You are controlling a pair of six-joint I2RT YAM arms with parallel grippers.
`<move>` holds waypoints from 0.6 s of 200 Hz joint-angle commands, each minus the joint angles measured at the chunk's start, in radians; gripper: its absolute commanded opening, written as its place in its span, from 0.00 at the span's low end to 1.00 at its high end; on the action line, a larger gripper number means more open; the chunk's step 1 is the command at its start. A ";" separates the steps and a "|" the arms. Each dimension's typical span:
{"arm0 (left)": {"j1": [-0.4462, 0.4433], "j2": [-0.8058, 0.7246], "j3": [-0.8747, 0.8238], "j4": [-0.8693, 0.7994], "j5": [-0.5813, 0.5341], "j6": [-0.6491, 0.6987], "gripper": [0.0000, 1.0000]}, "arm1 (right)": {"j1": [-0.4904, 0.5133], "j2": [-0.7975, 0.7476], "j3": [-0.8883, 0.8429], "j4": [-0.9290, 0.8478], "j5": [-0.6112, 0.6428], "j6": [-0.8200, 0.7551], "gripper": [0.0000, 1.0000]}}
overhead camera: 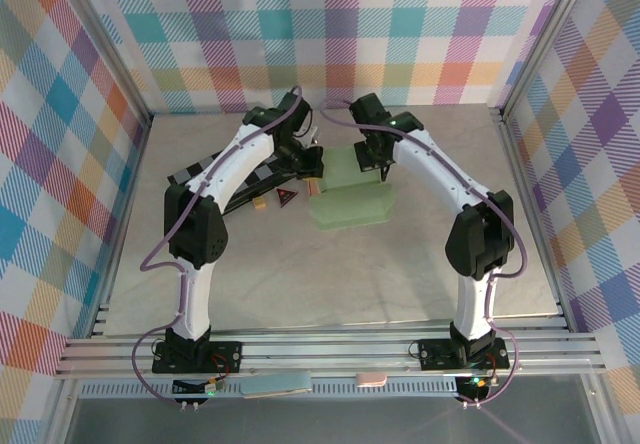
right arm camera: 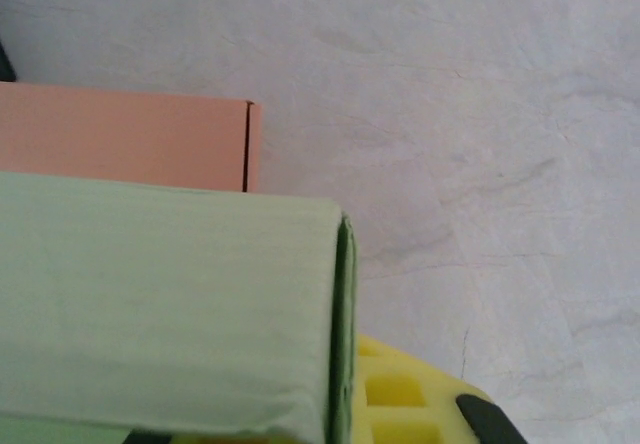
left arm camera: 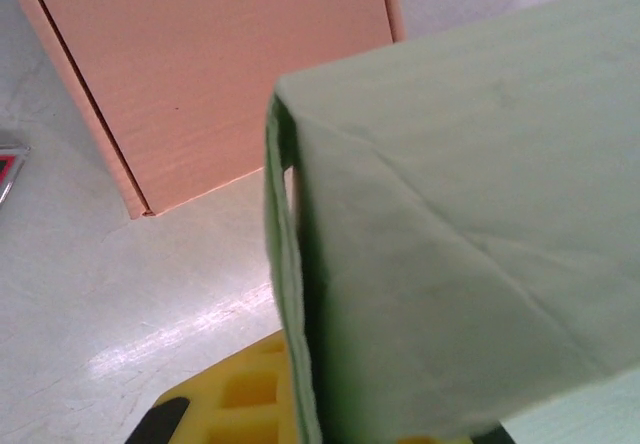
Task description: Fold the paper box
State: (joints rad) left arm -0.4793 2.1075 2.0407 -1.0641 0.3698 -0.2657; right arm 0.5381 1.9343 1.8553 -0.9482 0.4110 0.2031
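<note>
Tabletop pale grey marbled, plaid walls around, paper box centred

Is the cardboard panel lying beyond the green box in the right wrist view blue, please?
No, the cardboard panel beyond the green box is salmon pink, not blue.

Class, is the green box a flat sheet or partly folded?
Partly folded. The green box has a wall standing with a doubled-over edge in the wrist views; its near part hangs in the air.
</note>
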 commanded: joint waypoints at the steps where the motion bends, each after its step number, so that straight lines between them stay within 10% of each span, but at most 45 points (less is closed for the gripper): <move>1: -0.015 -0.013 -0.070 0.099 -0.041 -0.051 0.00 | 0.032 0.000 -0.052 -0.018 0.073 0.063 0.00; 120: -0.073 -0.186 -0.644 0.530 -0.051 -0.221 0.13 | 0.128 -0.112 -0.374 -0.024 0.066 0.277 0.00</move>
State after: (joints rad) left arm -0.5606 1.9652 1.4483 -0.6487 0.3355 -0.4389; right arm 0.6613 1.8591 1.5070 -0.9241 0.4862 0.4252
